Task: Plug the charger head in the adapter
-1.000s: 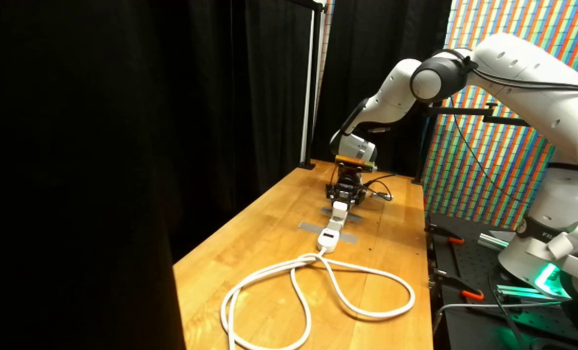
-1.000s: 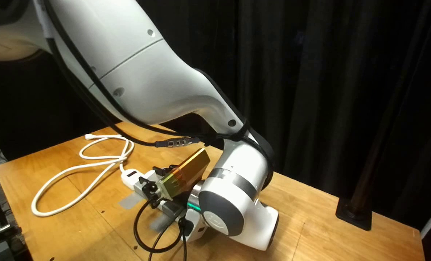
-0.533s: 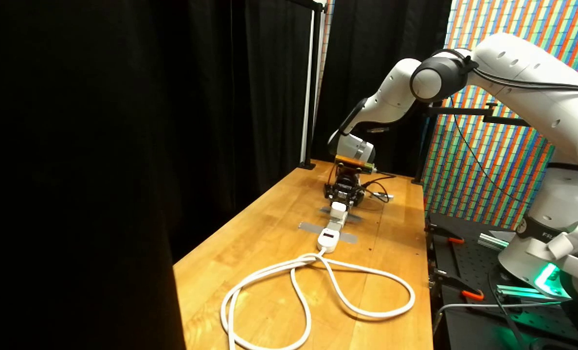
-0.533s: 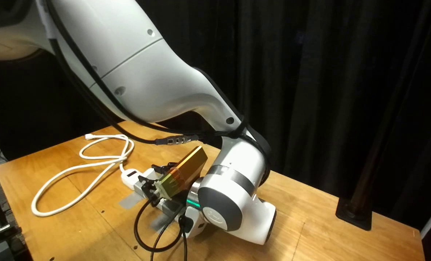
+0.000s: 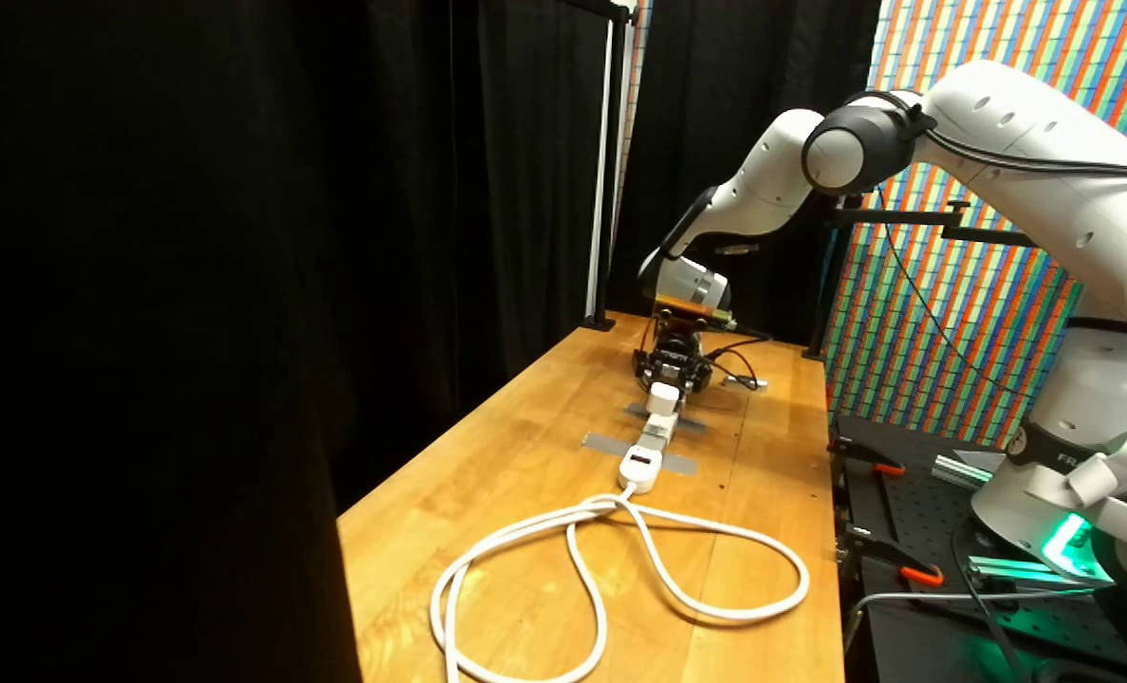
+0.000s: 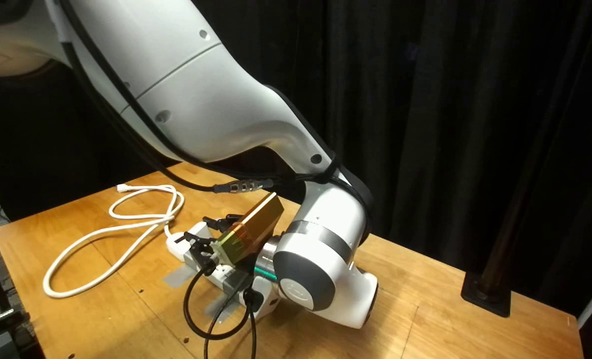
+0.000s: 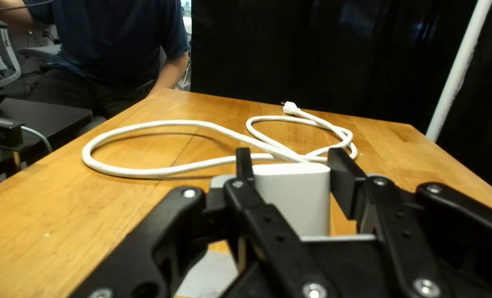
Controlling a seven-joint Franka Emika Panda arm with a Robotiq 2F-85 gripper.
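Note:
The charger head (image 5: 661, 398) is a small white block. My gripper (image 7: 292, 165) is around it in the wrist view, where the charger head (image 7: 293, 198) stands upright between the fingers. The left finger (image 7: 244, 165) lies against its side and the right finger (image 7: 347, 182) meets its upper right edge. The adapter (image 5: 639, 467) is a white oblong block taped to the table, with a dark patch near its cable end; it also shows in an exterior view (image 6: 176, 248). The charger head is held just above the adapter. Its prongs and the sockets under it are hidden.
The adapter's thick white cable (image 5: 606, 607) loops over the wooden table and ends in a white plug (image 7: 290, 108). Grey tape (image 5: 680, 465) crosses the table at the adapter. A black post foot (image 6: 485, 294) stands near the table edge. A person (image 7: 113, 45) sits beyond the table.
My gripper has shifted slightly sideways, then risen a little with the charger head moving along with it. More of the adapter's top shows under the gripper now. The adapter and cable have not moved.

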